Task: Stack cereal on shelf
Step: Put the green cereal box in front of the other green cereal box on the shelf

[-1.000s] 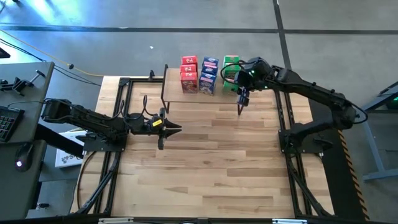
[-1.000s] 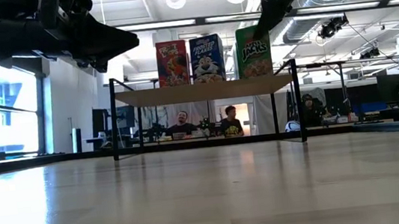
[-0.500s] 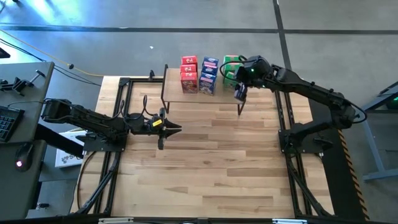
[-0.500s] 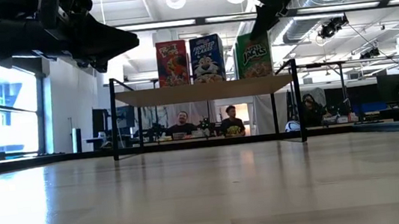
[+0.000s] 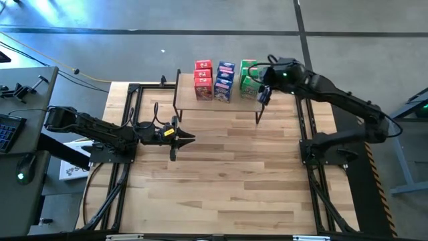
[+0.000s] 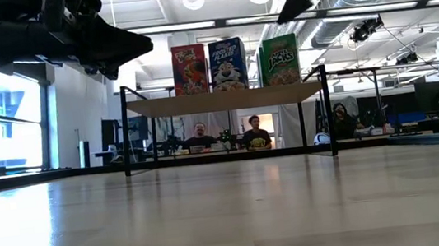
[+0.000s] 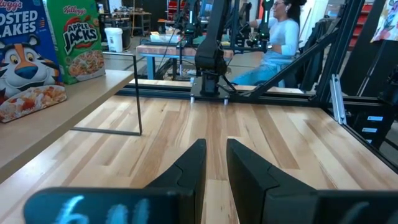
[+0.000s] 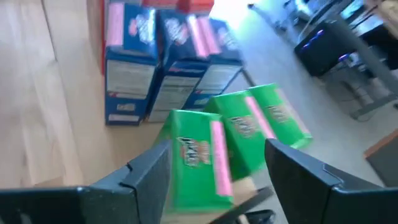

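The cereal boxes stand in three rows on their bases at the far end of the shelf [image 5: 234,110]: red [image 5: 203,79], blue [image 5: 225,80] and green [image 5: 249,78]. In the low view the front red [image 6: 189,69], blue [image 6: 228,64] and green [image 6: 280,60] boxes stand upright on the board [image 6: 225,100]. My right gripper [image 5: 263,95] hovers open above the green row's near end; in its wrist view [image 8: 214,165] the fingers straddle the front green box [image 8: 199,158] without touching it. My left gripper [image 5: 190,138] waits shut, in the air over the table's left side.
The shelf's thin black legs [image 5: 258,119] stand on the slatted tabletop [image 5: 227,181], whose near half is bare wood. Black frame rails [image 5: 130,120] run along both sides. People sit at desks in the room beyond [image 6: 225,135].
My right gripper has risen and opened wider, still above the front green box. That box leaned to one side a second ago and now stands upright on the shelf. The left arm has kept still.
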Motion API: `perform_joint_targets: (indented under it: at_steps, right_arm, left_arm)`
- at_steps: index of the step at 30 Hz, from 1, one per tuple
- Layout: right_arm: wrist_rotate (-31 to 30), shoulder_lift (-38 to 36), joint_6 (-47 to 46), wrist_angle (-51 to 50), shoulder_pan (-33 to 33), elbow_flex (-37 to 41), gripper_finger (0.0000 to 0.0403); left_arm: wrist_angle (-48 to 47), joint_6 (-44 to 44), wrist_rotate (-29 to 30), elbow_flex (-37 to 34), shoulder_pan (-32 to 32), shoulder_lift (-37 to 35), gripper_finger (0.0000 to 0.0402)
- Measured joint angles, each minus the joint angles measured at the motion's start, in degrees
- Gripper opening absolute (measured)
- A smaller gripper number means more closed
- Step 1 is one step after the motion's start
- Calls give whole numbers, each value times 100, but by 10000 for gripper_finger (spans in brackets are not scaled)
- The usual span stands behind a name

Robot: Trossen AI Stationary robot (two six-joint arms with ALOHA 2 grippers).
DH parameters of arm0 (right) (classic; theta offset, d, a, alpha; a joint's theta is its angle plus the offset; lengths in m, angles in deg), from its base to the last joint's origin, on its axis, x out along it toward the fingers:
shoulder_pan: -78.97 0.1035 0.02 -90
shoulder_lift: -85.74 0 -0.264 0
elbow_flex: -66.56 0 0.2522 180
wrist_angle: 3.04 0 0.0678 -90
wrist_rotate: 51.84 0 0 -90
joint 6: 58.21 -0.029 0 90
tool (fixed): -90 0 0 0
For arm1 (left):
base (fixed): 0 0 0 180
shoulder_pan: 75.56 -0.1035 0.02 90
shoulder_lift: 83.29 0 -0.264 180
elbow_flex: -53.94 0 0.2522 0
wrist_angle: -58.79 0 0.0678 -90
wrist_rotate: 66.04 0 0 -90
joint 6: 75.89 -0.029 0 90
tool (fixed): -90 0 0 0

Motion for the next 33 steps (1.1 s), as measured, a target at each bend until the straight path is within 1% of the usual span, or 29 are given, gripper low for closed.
perform_joint_targets:
  at_steps: [3,6,8,10,15,17,18,20,25,33]
  right_arm:
    - [-114,-266,-165,-199,56,-2,231]
    - [-104,-420,-623,-913,59,-7,207]
    - [-102,-424,-950,-1426,59,-7,177]
    - [-104,-394,-1212,-1675,57,38,141]
    - [-203,-189,-1509,-1556,-8,348,48]
    - [-239,-110,-1560,-1305,-77,457,17]
    - [-248,-59,-1567,-1171,-107,511,9]
    - [-261,54,-1588,-931,-165,577,6]
    - [-280,315,-1626,-520,-254,590,18]
    - [-282,497,-1482,-120,-258,590,9]
  left_arm:
    - [0,-4,0,0,0,0,53]
    - [0,-35,0,0,0,0,53]
    - [0,-37,0,0,0,0,53]
    - [0,-42,0,0,0,0,53]
    - [3,-44,70,0,0,0,53]
    - [20,-44,70,0,-2,0,53]
    - [32,-44,70,0,-2,2,53]
    - [55,-44,70,0,-2,2,53]
    - [61,-2,72,0,-2,1,53]
    - [174,0,68,0,-2,2,53]
